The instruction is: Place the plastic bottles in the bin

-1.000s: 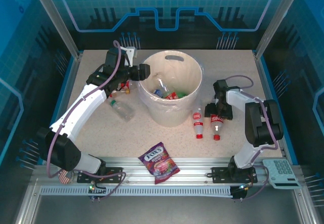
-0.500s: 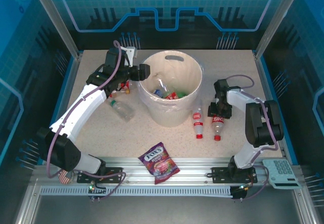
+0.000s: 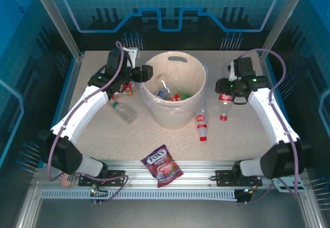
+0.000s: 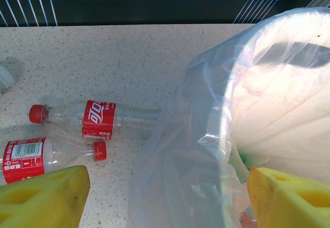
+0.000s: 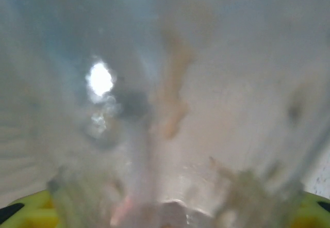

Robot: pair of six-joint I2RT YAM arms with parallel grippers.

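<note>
Right of the bin (image 3: 154, 103), the right gripper (image 3: 227, 88) is hanging above the table and is carrying a red-labelled bottle (image 3: 224, 103) in its closed fingers. The bottle is gripped near its base, with the red cap pointing down. In the right wrist view, blurred clear plastic is pressing between the yellow pads (image 5: 20, 207), which suggests a firm grasp. The bottle is sitting outside the rim, just beside the bin wall and not yet over the opening.

At the bin's left rim, the left gripper (image 3: 146, 73) is hovering with its yellow pads (image 4: 41, 194) spread wide and holding nothing, close to the clear liner (image 4: 180, 150).

Four bottles are lying on the table:
- a second red-labelled bottle (image 3: 201, 124), near the bin's front right
- a plain clear bottle (image 3: 124, 111), to its left
- two labelled bottles (image 4: 98, 119), just beside the liner

A candy bag (image 3: 163, 167) is lying near the front edge.

Risks:
- The dangling neck is hanging below rim height, so a sideways carry without lifting would likely strike the wall and twist the bottle out of the pads.
- An early release would drop it back on the table.
- The left gripper, if lowered, could snag the liner.
</note>
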